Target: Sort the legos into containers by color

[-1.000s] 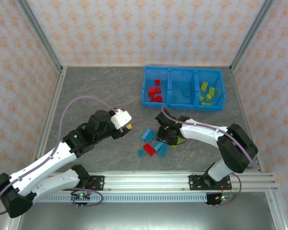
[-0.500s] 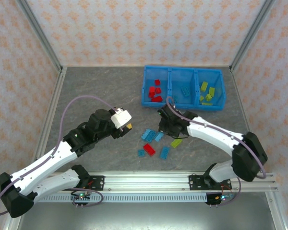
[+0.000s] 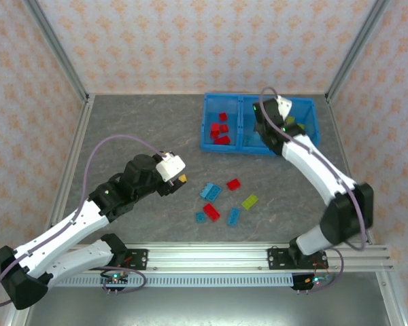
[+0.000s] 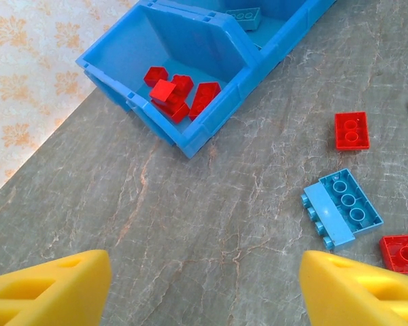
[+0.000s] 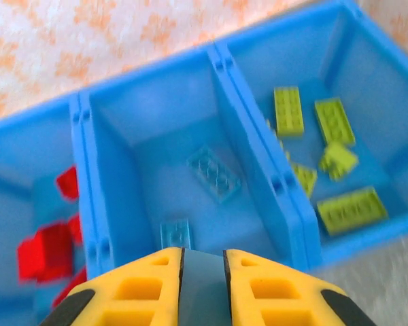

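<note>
As right gripper [image 5: 202,259] holds lego [image 5: 202,291], above bin [image 5: 222,102]

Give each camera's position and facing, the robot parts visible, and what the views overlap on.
Top external: above and behind the arm bases, looking down on the table; both arms, left gripper and right gripper show.
Left wrist: low over the table, facing the bin and loose bricks; its open yellow fingers frame the bottom.
Right wrist: above the bin, looking into its middle compartment; its fingers pinch a blue brick.
Shared: both wrist views catch the red bricks in the bin.
</note>
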Action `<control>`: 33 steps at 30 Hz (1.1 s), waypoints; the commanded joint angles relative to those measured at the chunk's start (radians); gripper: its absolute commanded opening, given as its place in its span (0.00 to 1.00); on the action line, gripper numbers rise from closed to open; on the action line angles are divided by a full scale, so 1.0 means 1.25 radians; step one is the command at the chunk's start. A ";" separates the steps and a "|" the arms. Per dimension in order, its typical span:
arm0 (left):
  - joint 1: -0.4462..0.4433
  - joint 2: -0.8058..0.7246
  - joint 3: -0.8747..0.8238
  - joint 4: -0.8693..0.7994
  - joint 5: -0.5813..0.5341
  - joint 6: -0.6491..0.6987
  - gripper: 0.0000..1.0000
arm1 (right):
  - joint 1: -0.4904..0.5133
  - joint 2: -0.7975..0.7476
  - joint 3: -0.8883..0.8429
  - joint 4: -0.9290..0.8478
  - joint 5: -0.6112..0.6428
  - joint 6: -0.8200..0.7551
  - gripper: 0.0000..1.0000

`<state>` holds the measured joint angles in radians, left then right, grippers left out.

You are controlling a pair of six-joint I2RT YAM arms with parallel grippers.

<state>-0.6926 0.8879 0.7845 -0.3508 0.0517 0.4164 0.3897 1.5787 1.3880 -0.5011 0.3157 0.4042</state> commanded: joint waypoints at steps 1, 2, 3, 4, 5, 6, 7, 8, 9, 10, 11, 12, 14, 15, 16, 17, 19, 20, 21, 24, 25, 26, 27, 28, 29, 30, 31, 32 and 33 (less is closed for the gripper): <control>0.006 -0.013 0.016 -0.008 -0.012 -0.016 0.74 | -0.030 0.165 0.136 0.039 0.032 -0.101 0.20; 0.006 -0.013 0.015 -0.008 -0.012 -0.014 0.75 | -0.039 0.214 0.186 0.029 0.030 -0.104 0.20; 0.006 -0.014 0.015 -0.010 -0.009 -0.014 0.75 | -0.044 0.258 0.229 0.024 0.031 -0.107 0.20; 0.006 -0.013 0.015 -0.010 -0.006 -0.014 0.74 | -0.050 0.291 0.263 0.011 0.029 -0.105 0.21; 0.006 -0.013 0.015 -0.009 -0.005 -0.014 0.74 | -0.057 0.325 0.306 -0.010 0.018 -0.101 0.21; 0.006 -0.013 0.014 -0.008 -0.009 -0.012 0.74 | -0.062 0.357 0.340 -0.028 0.004 -0.098 0.23; 0.006 -0.013 0.014 -0.008 -0.012 -0.011 0.74 | -0.067 0.378 0.370 -0.048 -0.007 -0.093 0.26; 0.006 -0.013 0.013 -0.010 -0.017 -0.008 0.75 | -0.070 0.395 0.402 -0.079 -0.024 -0.088 0.31; 0.006 -0.014 0.012 -0.011 -0.021 -0.008 0.75 | -0.072 0.404 0.428 -0.109 -0.037 -0.084 0.39; 0.006 -0.016 0.012 -0.011 -0.023 -0.005 0.75 | -0.072 0.400 0.437 -0.127 -0.039 -0.081 0.46; 0.006 -0.016 0.012 -0.013 -0.025 -0.003 0.75 | -0.071 0.385 0.433 -0.141 -0.039 -0.069 0.52; 0.006 -0.016 0.011 -0.013 -0.027 -0.002 0.75 | -0.072 0.355 0.413 -0.144 -0.043 -0.056 0.54; 0.006 -0.016 0.008 -0.011 -0.023 -0.001 0.75 | -0.070 0.280 0.343 -0.142 -0.068 -0.030 0.56; 0.006 -0.014 0.007 -0.009 -0.015 0.000 0.75 | -0.070 0.230 0.293 -0.142 -0.091 -0.016 0.57; 0.006 -0.011 0.007 -0.009 -0.007 -0.002 0.75 | -0.067 0.184 0.248 -0.144 -0.112 -0.002 0.57; 0.007 -0.006 0.007 -0.009 0.003 -0.004 0.75 | -0.061 0.125 0.180 -0.144 -0.136 0.012 0.58; 0.006 0.007 0.011 -0.015 0.022 -0.004 0.75 | -0.044 0.013 0.058 -0.131 -0.188 0.035 0.61; 0.007 0.015 0.014 -0.022 0.033 0.001 0.75 | -0.026 -0.042 -0.023 -0.119 -0.221 0.050 0.62; 0.007 0.023 0.017 -0.034 0.050 0.011 0.75 | -0.009 -0.089 -0.088 -0.110 -0.253 0.060 0.63; 0.007 0.038 0.018 -0.052 0.105 0.036 0.79 | 0.041 -0.181 -0.207 -0.162 -0.251 0.114 0.64; 0.007 0.042 0.015 -0.050 0.117 0.036 0.80 | 0.048 -0.200 -0.231 -0.181 -0.259 0.138 0.64; 0.007 0.049 0.014 -0.048 0.127 0.035 0.80 | 0.049 -0.221 -0.263 -0.187 -0.294 0.166 0.65; 0.007 0.058 0.013 -0.045 0.132 0.032 0.80 | 0.049 -0.244 -0.300 -0.174 -0.338 0.195 0.65; 0.007 0.066 0.015 -0.041 0.132 0.021 0.80 | 0.050 -0.261 -0.334 -0.154 -0.375 0.219 0.66; 0.008 0.080 0.019 -0.034 0.125 -0.016 0.81 | 0.050 -0.280 -0.370 -0.127 -0.416 0.243 0.66; 0.009 0.100 0.037 -0.033 0.121 -0.069 0.80 | 0.049 -0.296 -0.399 -0.113 -0.430 0.264 0.67; 0.010 0.122 0.063 -0.038 0.124 -0.126 0.80 | 0.050 -0.309 -0.413 -0.109 -0.427 0.271 0.67; 0.009 0.156 0.106 -0.045 0.127 -0.204 0.80 | 0.050 -0.312 -0.423 -0.114 -0.406 0.273 0.68; 0.004 0.199 0.161 -0.064 0.121 -0.303 0.79 | 0.049 -0.336 -0.424 -0.130 -0.381 0.274 0.69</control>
<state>-0.6910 1.0599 0.8486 -0.4156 0.1856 0.2947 0.4519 1.2278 0.8650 -0.6674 -0.1474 0.6720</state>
